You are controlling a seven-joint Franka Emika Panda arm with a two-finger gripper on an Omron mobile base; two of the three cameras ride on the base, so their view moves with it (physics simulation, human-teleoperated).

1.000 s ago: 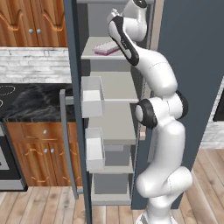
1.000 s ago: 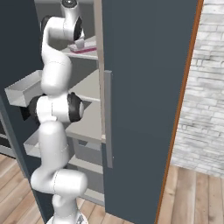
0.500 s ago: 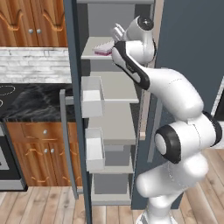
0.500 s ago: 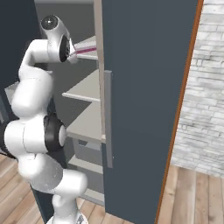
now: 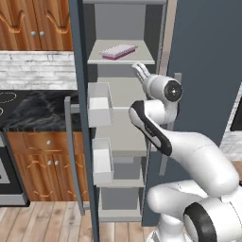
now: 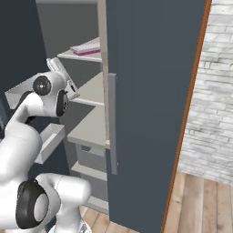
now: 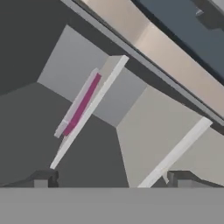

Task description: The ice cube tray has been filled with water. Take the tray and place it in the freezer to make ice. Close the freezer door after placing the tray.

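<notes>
The ice cube tray [image 5: 118, 50] lies on the freezer [image 5: 124, 123] shelf above my empty, open jaws [image 5: 140, 72], so next I must shut the freezer door [image 5: 79, 118].

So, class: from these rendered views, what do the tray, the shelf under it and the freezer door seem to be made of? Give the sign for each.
Tray: probably matte plastic or silicone; thin pale slab with a magenta edge, no shine.
Shelf: looks like light grey matte plastic; flat, even colour, opaque.
Freezer door: likely painted metal, dark blue-grey, smooth and uniform; the render leaves this open.
</notes>
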